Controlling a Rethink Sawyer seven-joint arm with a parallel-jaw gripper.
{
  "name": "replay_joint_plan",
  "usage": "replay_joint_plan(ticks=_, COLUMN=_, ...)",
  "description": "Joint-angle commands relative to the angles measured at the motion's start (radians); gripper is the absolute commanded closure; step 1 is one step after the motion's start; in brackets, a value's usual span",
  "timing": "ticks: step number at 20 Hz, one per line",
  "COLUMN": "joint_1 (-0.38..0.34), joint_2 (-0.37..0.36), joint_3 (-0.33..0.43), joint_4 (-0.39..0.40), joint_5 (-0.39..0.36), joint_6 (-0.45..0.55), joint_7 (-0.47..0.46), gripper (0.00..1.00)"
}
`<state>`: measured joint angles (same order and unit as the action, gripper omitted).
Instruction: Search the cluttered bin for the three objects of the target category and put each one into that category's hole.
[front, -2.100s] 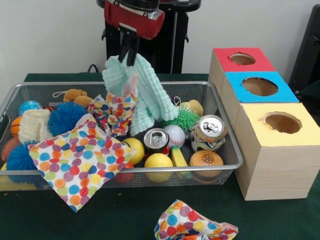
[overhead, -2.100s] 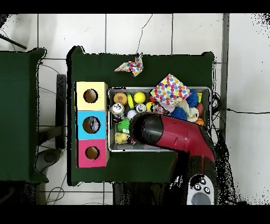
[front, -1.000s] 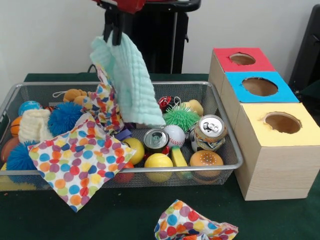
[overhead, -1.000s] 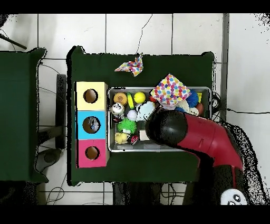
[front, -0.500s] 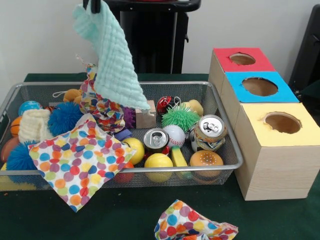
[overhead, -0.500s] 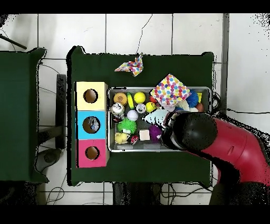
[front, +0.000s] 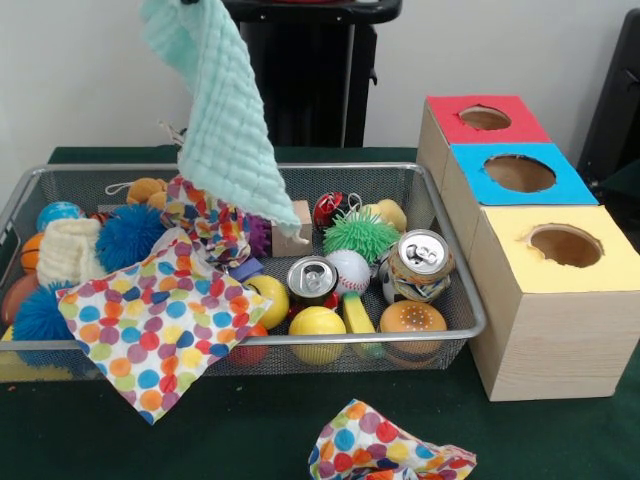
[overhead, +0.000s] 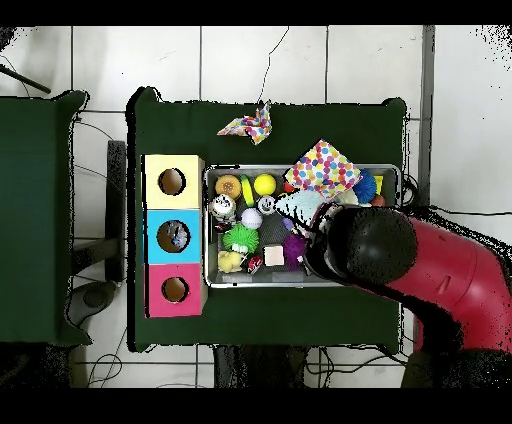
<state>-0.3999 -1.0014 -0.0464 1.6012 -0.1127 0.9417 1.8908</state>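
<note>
My pincer is closed, holding a cloth. A mint cloth (front: 222, 110) hangs above the bin (front: 455, 290), covering a dotted cloth (front: 205, 215) beside cans (front: 418, 265).

The bin (front: 455, 290) is fine wire mesh with a shiny metal rim. The mint cloth (front: 225, 130) looks soft and waffle-textured. Two cans (front: 420, 265) gleam metallic. The boxes (front: 545, 330) show pale wood grain, the tabletop (front: 250, 440) matt green fabric.
</note>
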Motion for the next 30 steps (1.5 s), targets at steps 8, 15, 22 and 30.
replay_joint_plan(ticks=8, joint_1=-0.015, joint_2=-0.023, joint_3=0.086, joint_4=0.046, joint_5=-0.055, joint_6=0.089, joint_7=-0.144, gripper=1.00)
replay_joint_plan(ticks=15, joint_1=0.024, joint_2=-0.061, joint_3=0.040, joint_4=0.041, joint_5=-0.069, joint_6=0.155, joint_7=-0.057, gripper=1.00)
replay_joint_plan(ticks=22, joint_1=0.023, joint_2=-0.031, joint_3=0.052, joint_4=0.040, joint_5=-0.060, joint_6=0.116, joint_7=-0.029, gripper=1.00)
replay_joint_plan(ticks=30, joint_1=0.019, joint_2=-0.006, joint_3=0.067, joint_4=-0.001, joint_5=-0.042, joint_6=0.133, joint_7=-0.012, gripper=1.00)
